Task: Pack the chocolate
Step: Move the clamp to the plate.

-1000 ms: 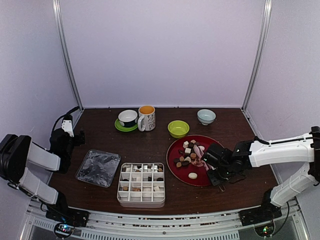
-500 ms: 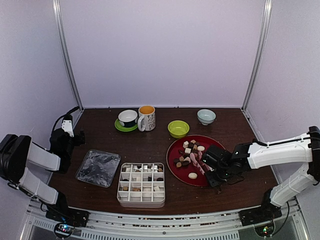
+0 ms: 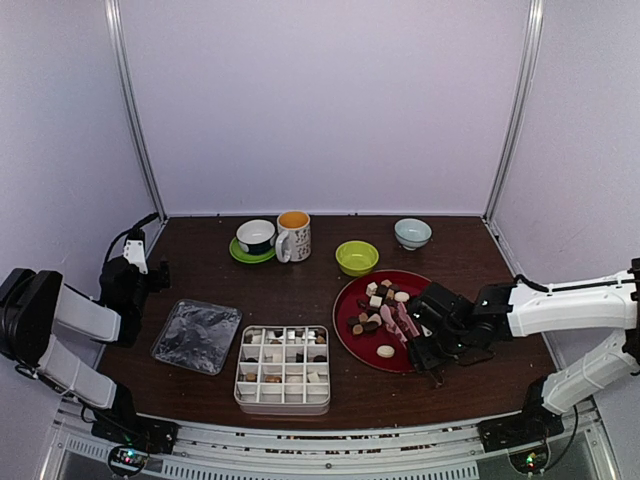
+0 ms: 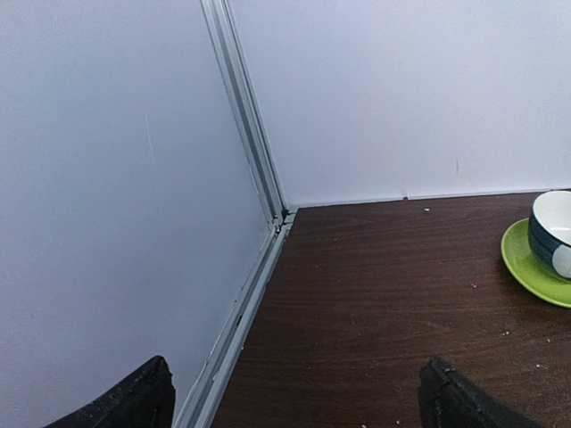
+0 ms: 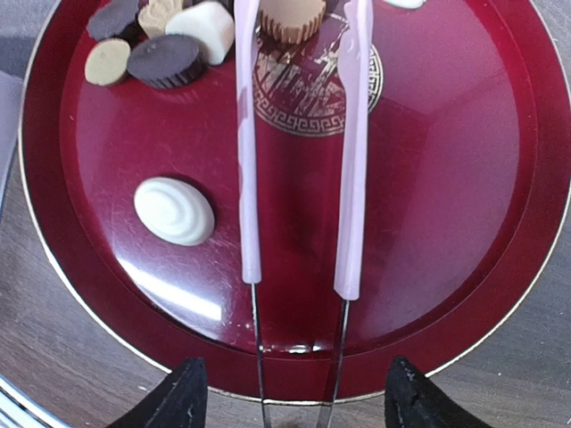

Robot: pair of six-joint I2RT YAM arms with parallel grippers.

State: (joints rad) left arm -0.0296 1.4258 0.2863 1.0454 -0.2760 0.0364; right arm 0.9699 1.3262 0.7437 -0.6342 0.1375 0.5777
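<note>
2 black fingers of the right gripper (image 5: 299, 406) stand apart, flanking the pink tongs (image 5: 248, 178); the tongs' handle is cut off below, so contact cannot be told. Chocolate (image 5: 174, 211) lies on the red plate (image 5: 464, 178), more in the divided tray (image 3: 283, 407). The tongs cross the plate's gold emblem (image 5: 303, 89). The left gripper (image 4: 299, 406) gapes wide; a cup (image 4: 551, 234) on its green saucer (image 4: 531, 267) is cut by the frame edge. Print on the mug (image 3: 294, 238) is too small to read.

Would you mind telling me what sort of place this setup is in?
Probably a lab test booth, not a kitchen: plain white walls on metal posts enclose a table with the left arm and right arm.
</note>
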